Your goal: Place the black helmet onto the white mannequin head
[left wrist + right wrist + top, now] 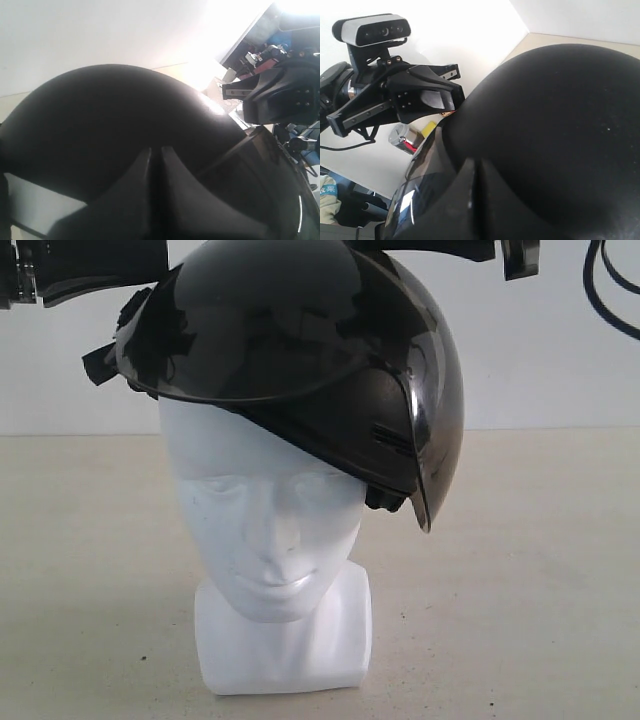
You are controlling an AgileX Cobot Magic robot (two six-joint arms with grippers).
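Observation:
The black helmet (300,340) sits tilted on top of the white mannequin head (265,530). Its smoky visor (432,430) hangs down on the right side of the face, and dark straps stick out at the left. The head stands upright on its squarish base, face uncovered. My left gripper (156,149) is shut, its fingertips resting against the helmet's matte shell (110,115). On the other side of the shell (555,115), my right gripper (479,161) is also shut, tips on it. Both arms enter from the top of the exterior view.
The beige tabletop (520,580) spreads around the base, with a white wall behind. A black cable (610,290) hangs at the top right. The left arm's housing (80,270) and the right arm's part (520,258) hover just above the helmet.

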